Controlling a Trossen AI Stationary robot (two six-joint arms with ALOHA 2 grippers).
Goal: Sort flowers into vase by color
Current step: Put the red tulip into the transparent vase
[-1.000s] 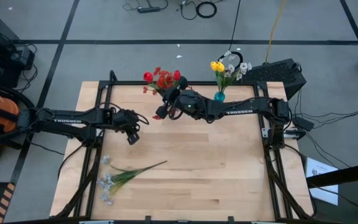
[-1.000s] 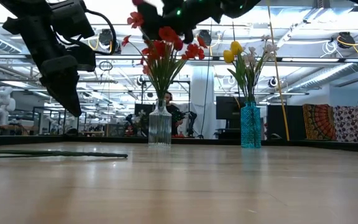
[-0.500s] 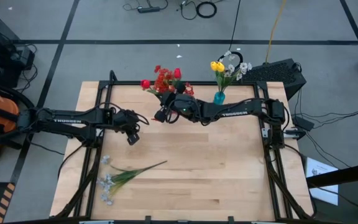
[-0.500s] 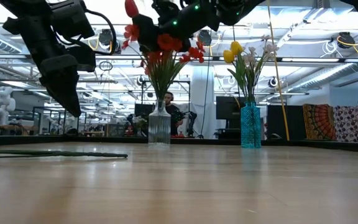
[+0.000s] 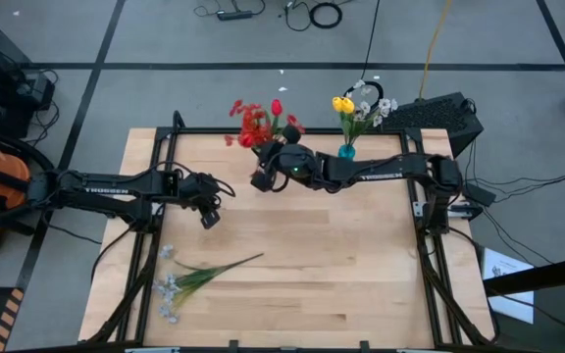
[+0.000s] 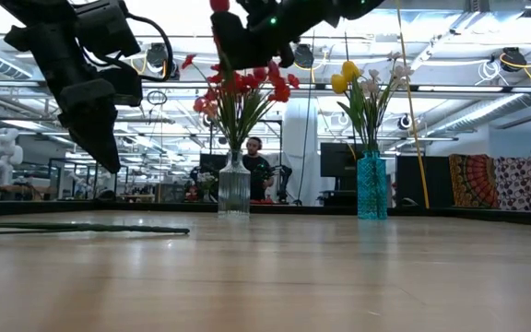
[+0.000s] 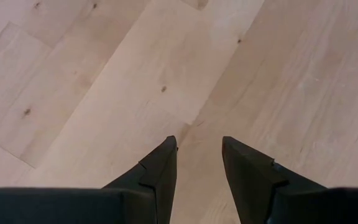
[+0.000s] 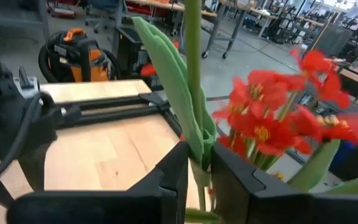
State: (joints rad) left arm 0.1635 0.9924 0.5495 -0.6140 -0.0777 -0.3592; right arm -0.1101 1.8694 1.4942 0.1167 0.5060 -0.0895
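Right wrist view: right hand (image 8: 199, 163), fingers slightly parted around one green stem (image 8: 193, 68) in the clear ribbed glass vase (image 6: 234, 189) of red flowers (image 5: 258, 122). Risk: snagged blooms could tip the vase near the surface's (image 5: 341, 265) far edge. Left hand (image 7: 197, 163) released, empty, open room around it.

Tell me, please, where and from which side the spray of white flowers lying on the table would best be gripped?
Probably on the bare green stem, past the leaves, coming straight down from above. The white flower spray lies flat on the table, blossoms toward the left front corner, thin stem end pointing to the middle. Jaws set across the stem should avoid crushing the blossoms. The left gripper, open and empty, hangs nearest.
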